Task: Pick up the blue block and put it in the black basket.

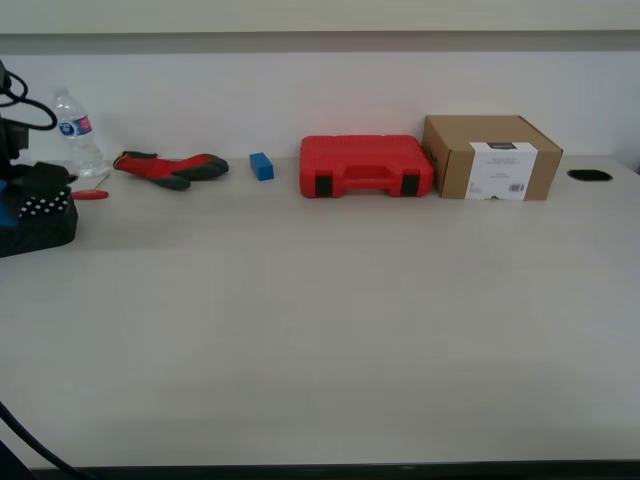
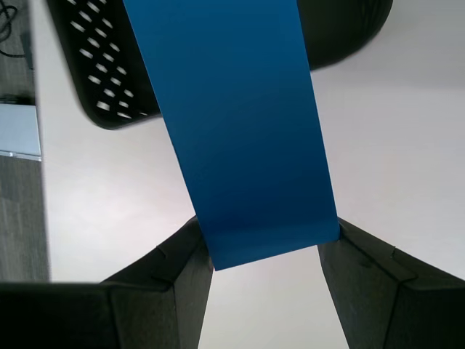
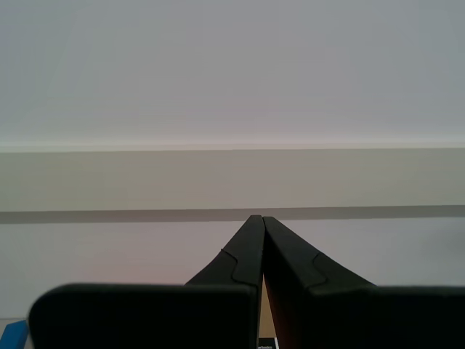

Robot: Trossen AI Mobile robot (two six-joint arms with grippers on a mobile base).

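You have the pick done and the carry nearly done: your first end effector [image 2: 265, 243] is clamped on the blue block [image 2: 236, 123], one finger against each side of it, and the first wrist view shows the block hanging above the surface [image 1: 330, 330] with the black basket [image 2: 109, 65] just beyond and partly under it. What is left, as I judge it, is to bring the block fully over the basket's opening and let go. In the exterior view the basket [image 1: 40, 215] sits at the far left edge of the picture, close to the surface's side, so you have little margin there; the first wrist view shows the surface ending just beside the basket. A water bottle [image 1: 78, 135], a red glove [image 1: 165, 168] and a small red item lie just behind the basket, so keep the arm from sweeping back toward them. The smaller blue block [image 1: 261, 166], red case [image 1: 365, 166] and cardboard box [image 1: 490, 157] stand well away from the basket, and the wide middle is bare. Your second end effector [image 3: 260, 247] is closed on nothing, fingertips touching, pointing at the wall.
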